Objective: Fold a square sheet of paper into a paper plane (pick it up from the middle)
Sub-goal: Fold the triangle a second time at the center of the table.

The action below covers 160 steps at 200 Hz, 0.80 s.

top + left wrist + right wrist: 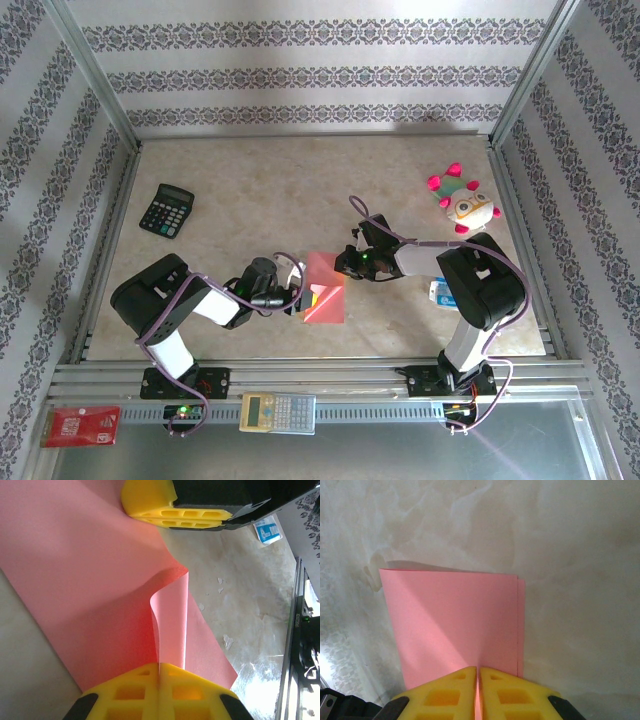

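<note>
Boxed in by patterned wallpapered walls (pixel 300 60), with a pale mottled bench (pixel 300 180) underneath. Near the front middle of it, the square sheet of paper (pixel 325 290), salmon pink, lying between both arms. Looks doubled over once, two edges nearly matched in the right wrist view, one flap curled up and not pressed flat. Early going, judged by that: no nose folds, no wings, no dart yet. Left tool (pixel 159 666) pinched shut on the curled flap; right tool (pixel 478 669) closed narrow on the opposite edge. Well apart: plush toy (pixel 462 200) far right, calculator (pixel 166 210) far left.
</note>
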### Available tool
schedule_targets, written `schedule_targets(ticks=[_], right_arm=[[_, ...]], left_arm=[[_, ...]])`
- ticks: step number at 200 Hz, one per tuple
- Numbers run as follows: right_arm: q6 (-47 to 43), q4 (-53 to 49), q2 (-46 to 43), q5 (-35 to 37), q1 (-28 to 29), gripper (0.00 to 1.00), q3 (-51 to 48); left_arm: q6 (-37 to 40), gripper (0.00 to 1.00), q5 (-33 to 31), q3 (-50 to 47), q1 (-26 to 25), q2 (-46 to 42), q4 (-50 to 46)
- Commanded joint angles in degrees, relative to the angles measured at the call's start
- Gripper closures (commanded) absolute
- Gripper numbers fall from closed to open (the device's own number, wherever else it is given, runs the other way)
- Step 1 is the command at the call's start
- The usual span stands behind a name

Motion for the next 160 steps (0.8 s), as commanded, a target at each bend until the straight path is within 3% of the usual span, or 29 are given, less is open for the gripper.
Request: schedule_targets(ticks=[1, 77, 160], right_arm=[[-1.3, -3.9, 2.1, 2.8, 0.8, 0.87, 0.0], [-1.3, -4.4, 2.4, 2.9, 0.8, 0.87, 0.5], [-1.4, -4.4, 2.7, 2.8, 0.8, 0.87, 0.6]], left_arm=[[-0.7, 0.96, -2.5, -1.7, 0.8, 0.0, 0.3], [-0.8, 0.97, -5.0, 0.9, 0.6, -5.0, -9.2], [-1.2, 0.96, -1.9, 3.1, -0.2, -1.9, -7.7]])
